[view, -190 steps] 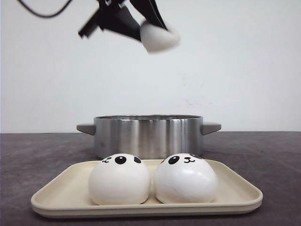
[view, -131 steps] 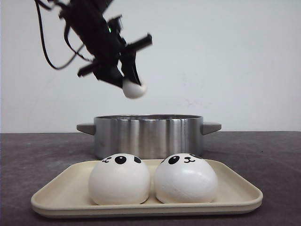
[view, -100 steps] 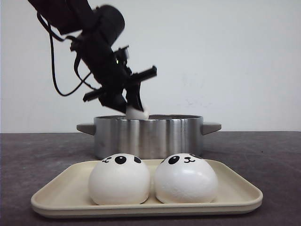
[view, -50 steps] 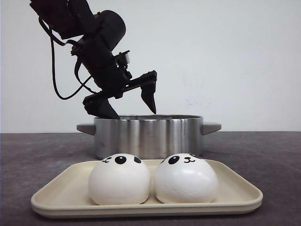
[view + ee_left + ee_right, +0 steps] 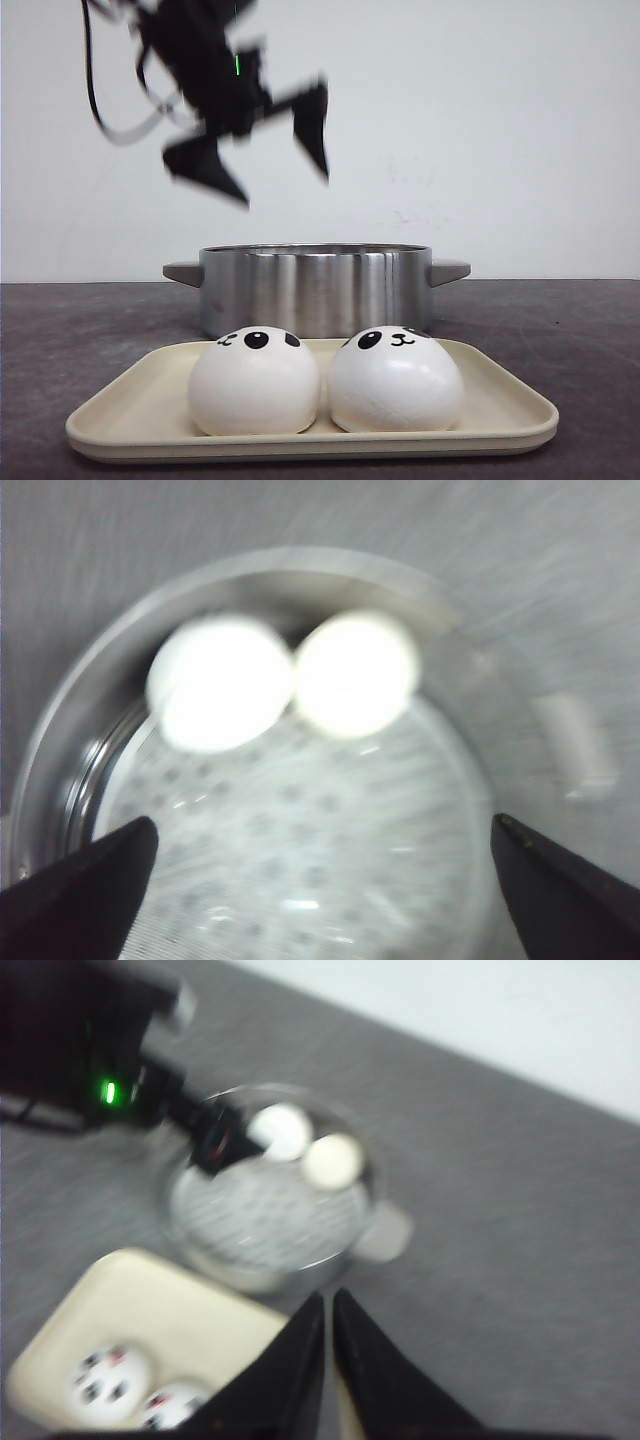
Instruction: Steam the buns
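Two panda-faced white buns (image 5: 254,380) (image 5: 395,379) sit side by side on the cream tray (image 5: 120,420). Two more white buns (image 5: 220,683) (image 5: 356,672) lie on the perforated rack inside the steel pot (image 5: 315,287); they also show in the right wrist view (image 5: 281,1131) (image 5: 333,1161). My left gripper (image 5: 280,150) is open and empty, blurred, well above the pot's left side. My right gripper (image 5: 329,1305) is shut and empty, high above the table beside the tray; it does not show in the front view.
The pot has grey side handles (image 5: 449,270). The tray (image 5: 150,1310) stands in front of the pot on the dark grey tabletop (image 5: 560,330). A white wall is behind.
My left gripper lowered a bun into the pot, opened and let it go, then rose empty above the pot. The two tray buns have not moved.
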`<action>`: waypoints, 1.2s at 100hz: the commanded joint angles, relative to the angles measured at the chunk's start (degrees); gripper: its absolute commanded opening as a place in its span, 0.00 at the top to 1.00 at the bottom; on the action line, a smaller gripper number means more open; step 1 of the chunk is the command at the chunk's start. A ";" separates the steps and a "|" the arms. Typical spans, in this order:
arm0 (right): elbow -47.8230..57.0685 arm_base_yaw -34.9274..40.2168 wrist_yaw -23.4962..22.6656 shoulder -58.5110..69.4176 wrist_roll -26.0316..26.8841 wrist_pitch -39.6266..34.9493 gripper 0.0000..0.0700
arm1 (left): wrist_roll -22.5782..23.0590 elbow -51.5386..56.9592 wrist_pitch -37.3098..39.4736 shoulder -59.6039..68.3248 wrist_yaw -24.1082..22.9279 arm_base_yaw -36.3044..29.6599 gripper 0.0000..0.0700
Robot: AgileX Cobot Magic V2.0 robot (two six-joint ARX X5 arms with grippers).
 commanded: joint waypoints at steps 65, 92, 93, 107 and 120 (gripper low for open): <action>-33.24 1.01 -21.86 4.92 17.57 20.90 0.14 | 0.76 1.77 -23.06 -37.83 -2.86 -14.32 0.04; -33.24 0.98 -25.53 15.56 17.55 21.53 0.16 | 0.33 1.75 -25.38 -43.12 -7.78 -14.78 0.04; -33.24 0.98 -25.59 15.80 17.55 21.59 0.16 | 0.35 1.75 -25.33 -43.19 -7.87 -14.78 0.04; -33.24 0.98 -25.99 22.18 17.55 23.23 0.23 | 0.33 1.75 -25.62 -43.56 -8.33 -14.78 0.04; -33.22 0.98 -25.97 26.49 17.66 25.29 0.23 | 0.31 1.75 -25.64 -43.54 -8.33 -14.78 0.04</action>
